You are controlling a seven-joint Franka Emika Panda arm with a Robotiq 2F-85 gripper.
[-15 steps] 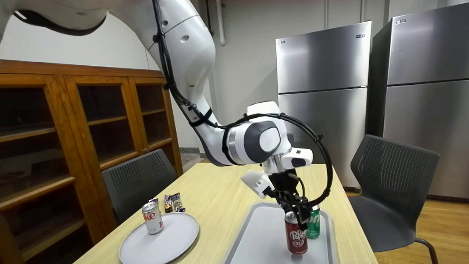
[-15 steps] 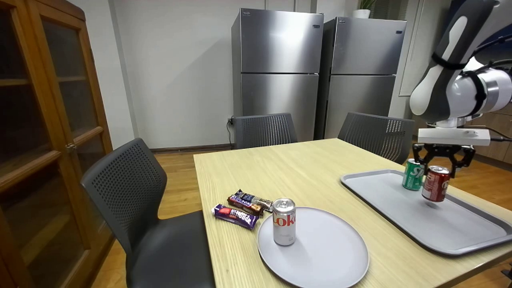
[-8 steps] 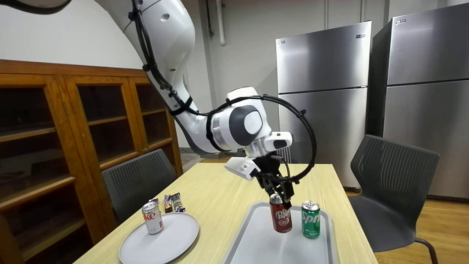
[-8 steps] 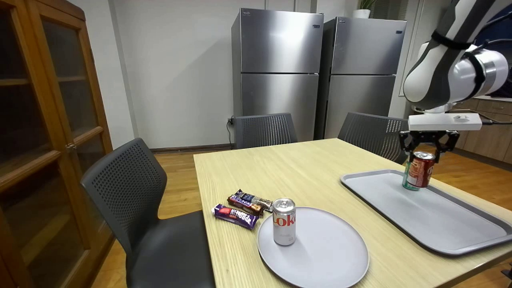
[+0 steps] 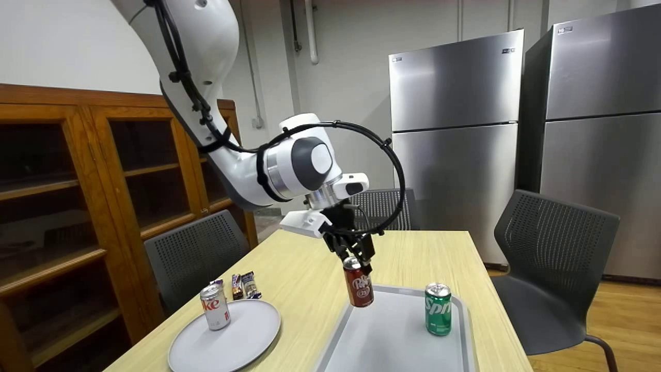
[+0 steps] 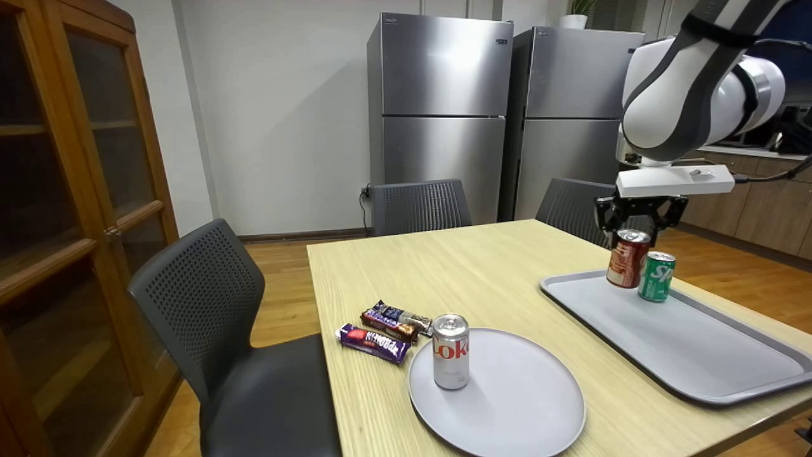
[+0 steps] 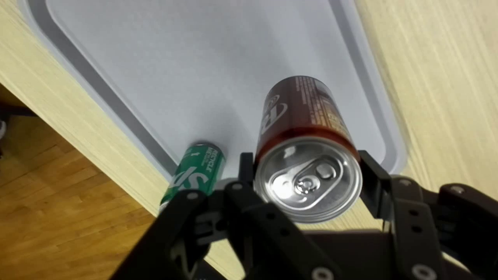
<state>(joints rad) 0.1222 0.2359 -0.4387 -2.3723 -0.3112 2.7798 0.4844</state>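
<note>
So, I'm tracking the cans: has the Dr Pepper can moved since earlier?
Yes: in an exterior view, the Dr Pepper can has moved leftward and up the picture, away from the unmoved Sprite can.

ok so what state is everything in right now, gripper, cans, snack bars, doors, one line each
Gripper: closed on the Dr Pepper can
Dr Pepper can: held above the tray, looks unopened
Sprite can: standing upright on the tray
Silver Coke can: standing upright on the plate
Snack bars: wrapped, lying on the table
Fridge doors: shut
Cabinet doors: shut
</note>
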